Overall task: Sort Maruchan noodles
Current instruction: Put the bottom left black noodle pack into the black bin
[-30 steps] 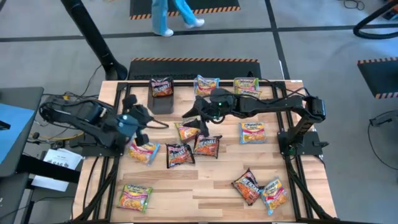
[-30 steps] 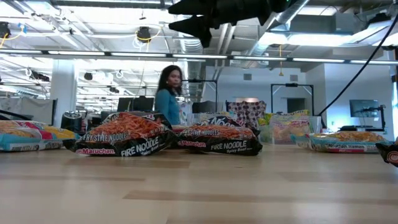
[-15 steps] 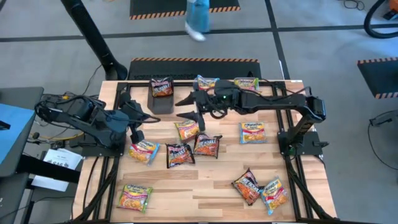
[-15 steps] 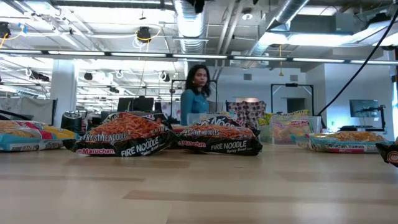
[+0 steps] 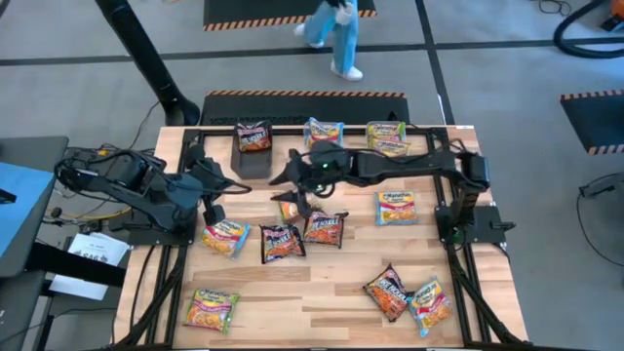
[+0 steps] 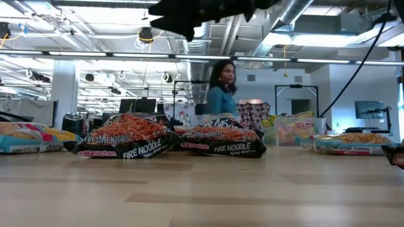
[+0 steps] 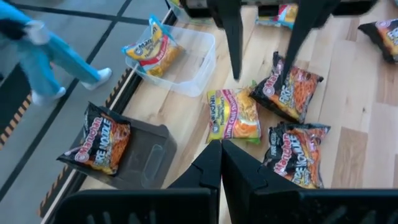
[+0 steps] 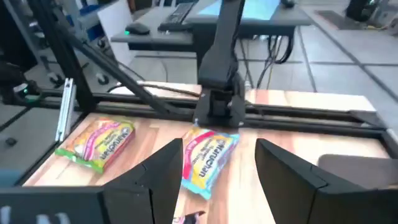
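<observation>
Maruchan packets lie flat about the table. A green/yellow-edged packet (image 5: 290, 207) (image 7: 235, 115) is near the middle, with two dark maroon packets (image 5: 281, 242) (image 5: 325, 227) beside it. My right gripper (image 5: 288, 193) (image 8: 217, 180) hangs open above the green/yellow-edged packet without touching it. It shows as a dark shape at the top of the low view (image 6: 183, 16). My left gripper (image 5: 212, 203) (image 7: 219, 155) is shut and empty near the table's left side, above a blue-edged packet (image 5: 226, 237) (image 8: 208, 155).
Along the far edge, a black box (image 5: 252, 161) holds a maroon packet (image 7: 99, 146), and of two clear tubs (image 7: 186, 68) (image 5: 388, 136) the left holds one packet and the right two. More packets lie near the near edge (image 5: 210, 309) (image 5: 387, 291) (image 5: 429, 302) and at right (image 5: 397, 207). A person (image 6: 221, 88) walks beyond the table.
My right gripper swung toward the far edge, then came back toward the near left, and now hangs over the green/yellow-edged packet. My left gripper stayed almost still near the table's left side. The person behind the table walked from left to right.
</observation>
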You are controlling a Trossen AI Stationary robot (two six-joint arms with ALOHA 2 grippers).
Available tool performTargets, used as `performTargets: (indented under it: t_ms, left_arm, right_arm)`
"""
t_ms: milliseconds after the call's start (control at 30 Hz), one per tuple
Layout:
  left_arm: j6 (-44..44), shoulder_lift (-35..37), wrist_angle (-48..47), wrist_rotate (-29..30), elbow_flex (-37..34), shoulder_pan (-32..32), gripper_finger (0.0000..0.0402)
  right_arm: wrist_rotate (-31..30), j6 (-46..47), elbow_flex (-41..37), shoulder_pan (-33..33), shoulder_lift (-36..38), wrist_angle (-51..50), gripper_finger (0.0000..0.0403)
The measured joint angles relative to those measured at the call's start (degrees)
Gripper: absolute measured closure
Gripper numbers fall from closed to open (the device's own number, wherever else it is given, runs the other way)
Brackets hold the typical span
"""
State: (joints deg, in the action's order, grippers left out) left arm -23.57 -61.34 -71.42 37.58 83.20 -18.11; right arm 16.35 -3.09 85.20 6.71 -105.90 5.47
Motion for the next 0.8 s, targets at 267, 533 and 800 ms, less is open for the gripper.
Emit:
performTargets:
  t_ms: [267,533,800]
  left_arm:
    - [-1.14,-0.06,-1.85,-0.76,-0.02,0.0,0.0402]
    - [-1.23,-0.04,-2.43,-0.76,-0.02,0.0,0.0401]
    - [-2.09,-0.06,-2.43,-0.92,-0.02,0.0,0.0401]
  right_arm:
    - [0.15,0.03,0.34,-2.53,-5.6,-4.47,0.0177]
    - [-0.18,-2.36,0.52,-4.98,-8.59,-7.33,0.0177]
    - [-1.79,-3.45,0.4,-6.73,-13.19,-9.69,0.0177]
